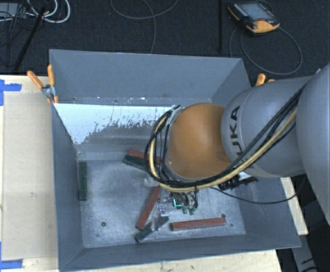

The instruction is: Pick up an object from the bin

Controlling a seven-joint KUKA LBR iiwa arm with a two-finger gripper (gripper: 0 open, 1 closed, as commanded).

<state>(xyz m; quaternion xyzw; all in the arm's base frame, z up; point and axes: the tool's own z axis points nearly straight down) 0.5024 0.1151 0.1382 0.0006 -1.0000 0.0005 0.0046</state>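
My gripper (166, 209) hangs low over the bin's front middle, just below the arm's orange cover. Right beside it on the left lies a reddish-brown stick (149, 207), slanting down to the front. At the stick's lower end a small dark piece (144, 234) rests on the floor. A reddish-brown flat bar (197, 224) lies level just to the gripper's right front. I see nothing held in the gripper.
A dark green bar (82, 180) lies along the bin's left wall. Behind the gripper, a dark green and a reddish strip (135, 157) lie side by side near the back slope, partly hidden by the arm's cables.
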